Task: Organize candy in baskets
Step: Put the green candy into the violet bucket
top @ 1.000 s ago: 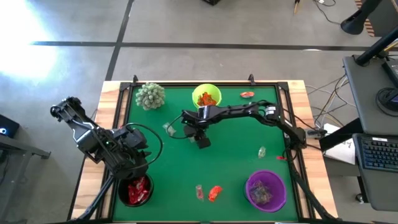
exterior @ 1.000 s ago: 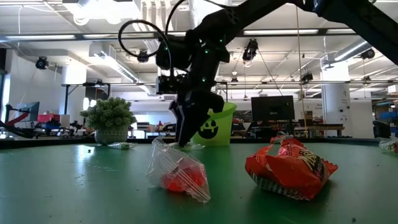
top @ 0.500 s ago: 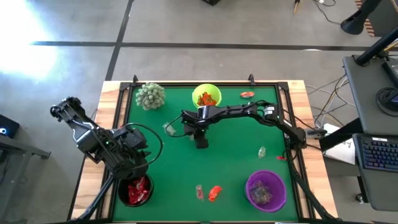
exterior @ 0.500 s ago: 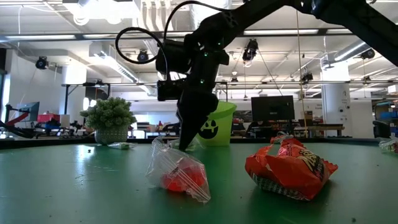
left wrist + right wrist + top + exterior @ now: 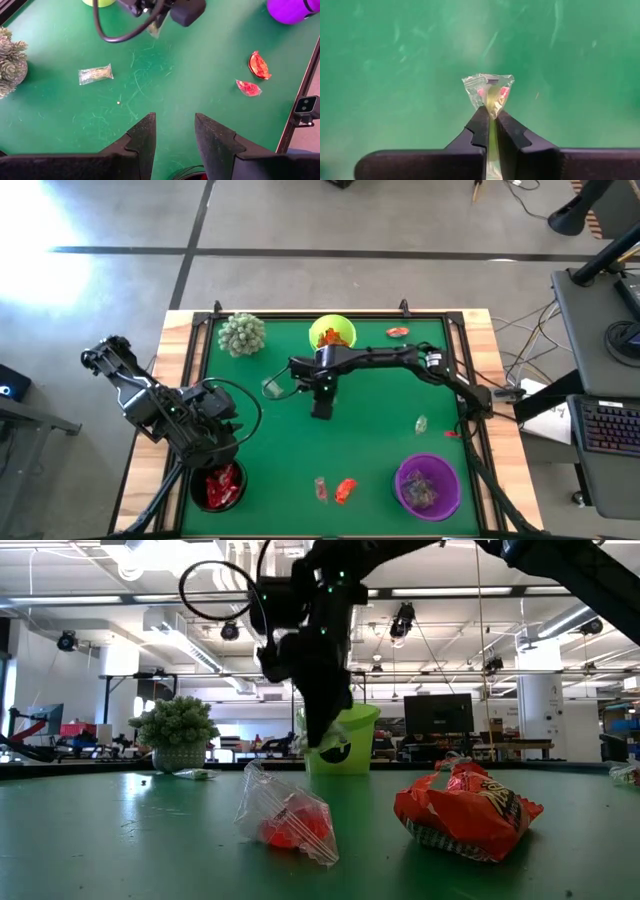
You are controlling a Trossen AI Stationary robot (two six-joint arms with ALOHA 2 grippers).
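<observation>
A clear-wrapped candy (image 5: pixel 489 92) is pinched in the right end effector (image 5: pixel 490 120), lifted just in front of the lime green basket (image 5: pixel 332 334); four or five sweets lie loose on the bench (image 5: pixel 380 430); left end effector (image 5: pixel 174 135) parted, empty, over the black basket (image 5: pixel 217 487).

Crinkly clear-plastic candy wrapper (image 5: pixel 488 90), matt green tabletop (image 5: pixel 395 75)

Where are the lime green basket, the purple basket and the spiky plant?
lime green basket (image 5: pixel 318 328), high view, on its rim.
purple basket (image 5: pixel 403 487), high view, on its rim.
spiky plant (image 5: pixel 242 333), high view, on the middle of its top.
</observation>
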